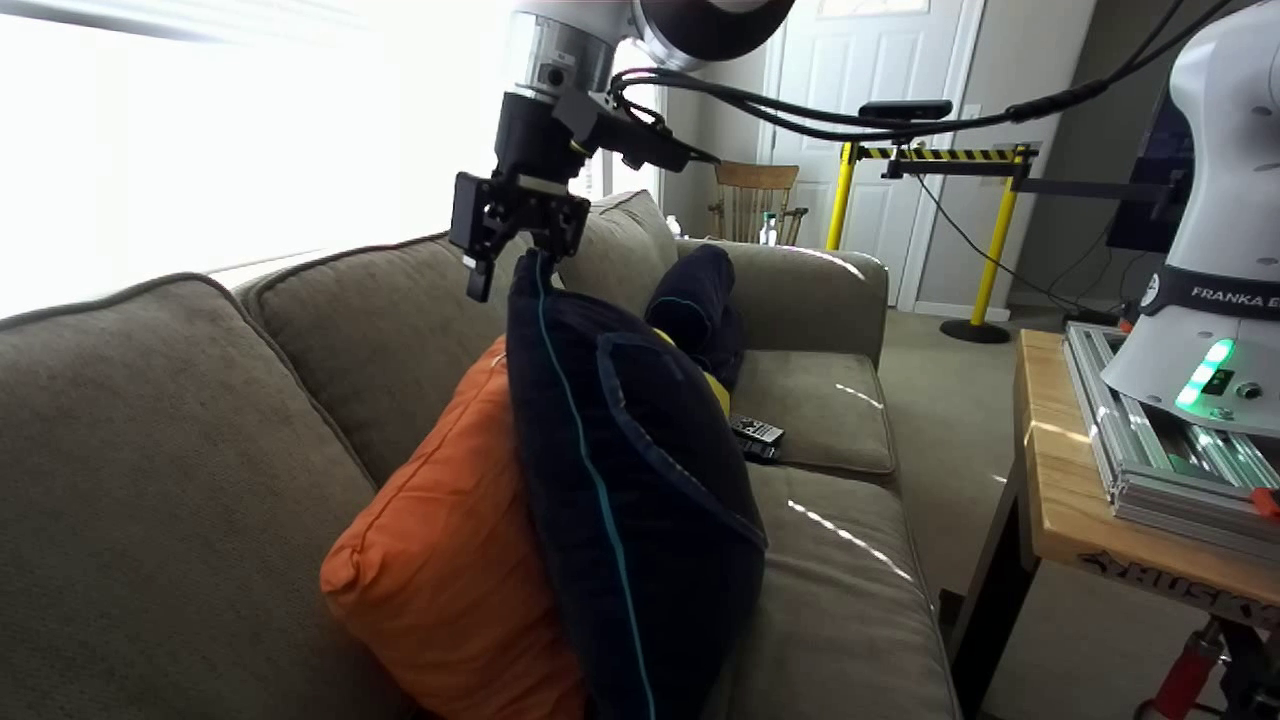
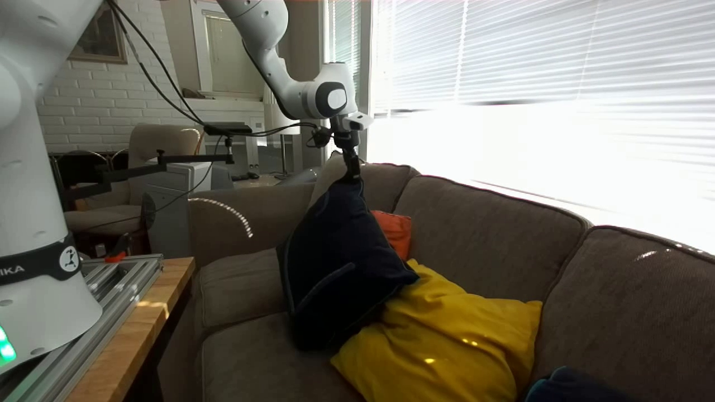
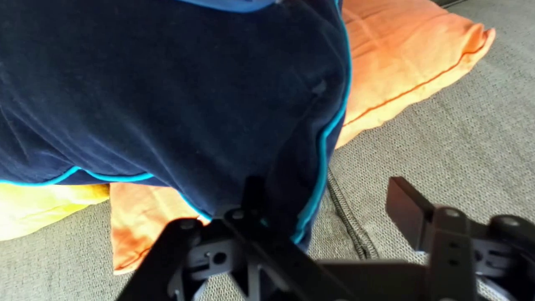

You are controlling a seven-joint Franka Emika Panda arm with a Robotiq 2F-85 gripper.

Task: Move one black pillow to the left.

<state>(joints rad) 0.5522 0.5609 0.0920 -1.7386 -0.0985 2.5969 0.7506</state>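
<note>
The black pillow (image 1: pixel 640 480) is large and dark navy with thin blue seams. It stands tilted on the couch with its top corner up, and it also shows in an exterior view (image 2: pixel 335 262) and fills much of the wrist view (image 3: pixel 167 92). My gripper (image 1: pixel 512 268) is at that top corner, just above the pillow. In the wrist view my gripper's fingers (image 3: pixel 330 200) are wide apart. The pillow's corner lies by the left finger, partly hidden by it; a wide gap stays to the right finger. In an exterior view the gripper (image 2: pixel 353 173) touches or nearly touches the tip.
An orange pillow (image 1: pixel 450 560) leans behind the black pillow. A yellow pillow (image 2: pixel 447 329) lies beside it. A second dark navy pillow (image 1: pixel 695 300) is at the couch's far end. Remotes (image 1: pixel 757 430) lie on the seat. The couch backrest (image 2: pixel 491 240) runs behind everything.
</note>
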